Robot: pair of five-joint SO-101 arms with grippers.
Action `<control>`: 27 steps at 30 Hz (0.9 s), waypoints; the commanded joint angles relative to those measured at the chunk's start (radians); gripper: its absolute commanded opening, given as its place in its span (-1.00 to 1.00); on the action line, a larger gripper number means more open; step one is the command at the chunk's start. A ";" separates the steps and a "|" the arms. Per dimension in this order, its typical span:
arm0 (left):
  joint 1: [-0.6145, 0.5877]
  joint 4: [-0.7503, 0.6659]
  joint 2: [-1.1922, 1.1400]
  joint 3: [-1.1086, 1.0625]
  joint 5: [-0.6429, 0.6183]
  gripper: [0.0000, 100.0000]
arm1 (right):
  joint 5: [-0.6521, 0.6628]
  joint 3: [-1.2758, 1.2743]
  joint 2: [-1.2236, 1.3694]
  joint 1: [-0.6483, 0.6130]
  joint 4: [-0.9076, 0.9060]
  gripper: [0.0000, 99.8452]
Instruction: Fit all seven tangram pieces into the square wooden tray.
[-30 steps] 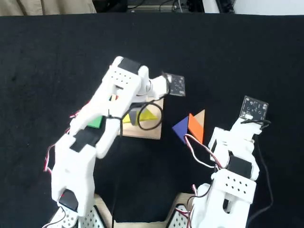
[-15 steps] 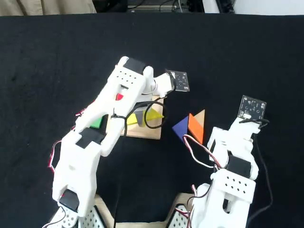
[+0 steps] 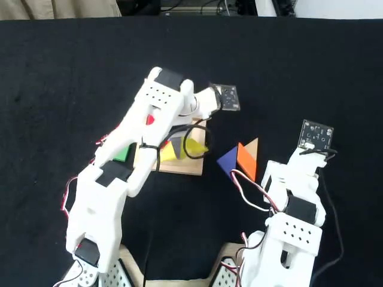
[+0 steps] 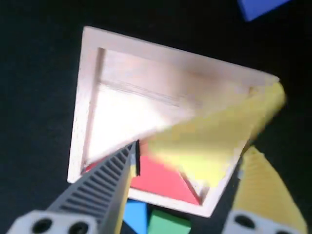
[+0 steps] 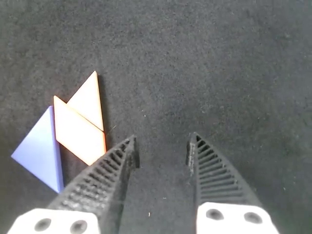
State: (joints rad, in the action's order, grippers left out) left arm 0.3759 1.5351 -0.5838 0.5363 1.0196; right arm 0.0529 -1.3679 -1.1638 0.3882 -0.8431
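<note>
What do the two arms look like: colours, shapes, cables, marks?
Both the left arm and the right arm have white shells with holes and black motor blocks. Each carries a dark square board at the wrist. Red, white and black wires loop along the right arm; the left has a small red mark. The fingers of the right gripper are dark grey and ribbed.

High view: an arm covers most of the tray and part of the green piece.
Left wrist view: yellow piece smeared, probably pinched in left end effector. Blue piece cut by edge.
</note>
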 commanded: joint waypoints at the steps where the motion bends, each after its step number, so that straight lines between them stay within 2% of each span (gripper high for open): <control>1: -0.010 0.063 0.009 0.101 0.086 -0.29 | 0.009 0.041 -0.022 -0.017 0.023 -0.67; 13: -0.002 0.041 0.020 0.122 0.087 -0.29 | 0.008 0.041 -0.022 -0.017 0.023 -0.67; 15: 0.019 -0.003 0.009 0.142 -0.038 -0.29 | 0.008 0.041 -0.022 -0.017 0.023 -0.67; 20: 0.070 -0.150 -0.018 0.101 -0.525 -0.34 | 0.008 0.041 -0.022 -0.008 0.023 -0.67; 23: 0.071 -0.167 -0.029 0.097 -0.707 -0.59 | 0.008 0.044 -0.022 0.018 0.023 -0.67; 25: 0.077 -0.167 -0.031 0.082 -0.786 -0.78 | -0.005 0.048 -0.022 0.063 0.023 -0.67; 27: 0.088 -0.169 -0.031 0.071 -0.842 -0.89 | -0.063 0.051 -0.022 0.094 0.041 -0.67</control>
State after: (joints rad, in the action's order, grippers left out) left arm 0.4388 1.3832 -0.6283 0.6053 0.2739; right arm 0.0468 -1.3679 -1.1638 0.4312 -0.8385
